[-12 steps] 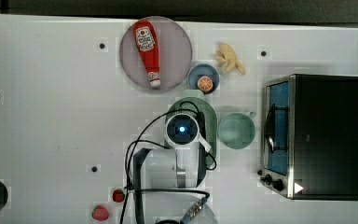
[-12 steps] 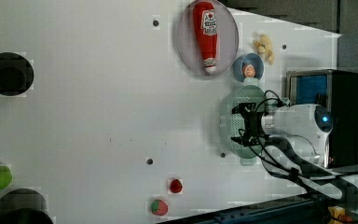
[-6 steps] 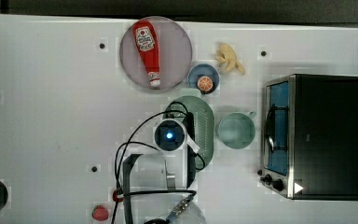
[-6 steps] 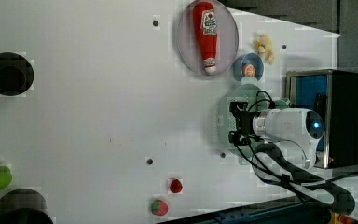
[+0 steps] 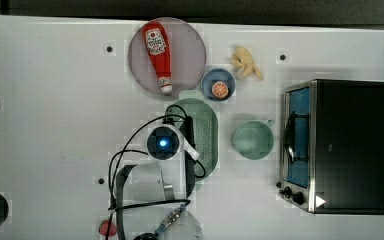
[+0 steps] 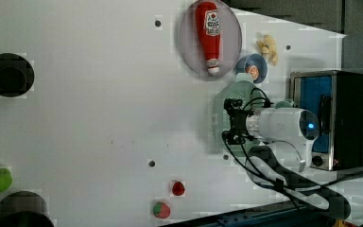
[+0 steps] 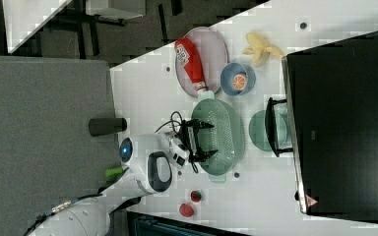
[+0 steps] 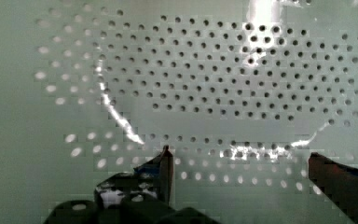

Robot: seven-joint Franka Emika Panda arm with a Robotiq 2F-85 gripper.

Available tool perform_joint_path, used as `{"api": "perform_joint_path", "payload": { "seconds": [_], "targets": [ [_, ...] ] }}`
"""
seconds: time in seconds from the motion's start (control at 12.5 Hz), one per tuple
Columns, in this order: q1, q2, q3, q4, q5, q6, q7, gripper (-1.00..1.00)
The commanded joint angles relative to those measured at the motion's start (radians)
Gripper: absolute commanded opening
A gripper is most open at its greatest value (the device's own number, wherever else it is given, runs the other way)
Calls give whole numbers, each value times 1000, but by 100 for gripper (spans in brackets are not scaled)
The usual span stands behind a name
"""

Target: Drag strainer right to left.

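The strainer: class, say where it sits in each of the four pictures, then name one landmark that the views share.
Top view: strainer at centre, the arm overlapping its left side.
Left view: right of centre, under the ketchup plate.
Right view: centre, left of the cup.
Wrist view: its perforated bottom lies beyond the tool.
Shared landmark: the blue bowl with the orange, at one end of the strainer.

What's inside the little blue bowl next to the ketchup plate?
Inside the blue bowl sits one small round orange thing, like a toy orange slice. Whatever part of the bowl's bottom lies under it is covered, so that can't be seen.
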Motion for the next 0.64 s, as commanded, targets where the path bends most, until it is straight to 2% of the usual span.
{"api": "perform_joint_path", "payload": {
  "seconds": [0.08, 0.64],
  "targets": [
    [64, -8, 14, 33, -10, -24, 162, 100],
    [186, 15, 22, 73, -4, -29, 255, 100]
  ]
}}
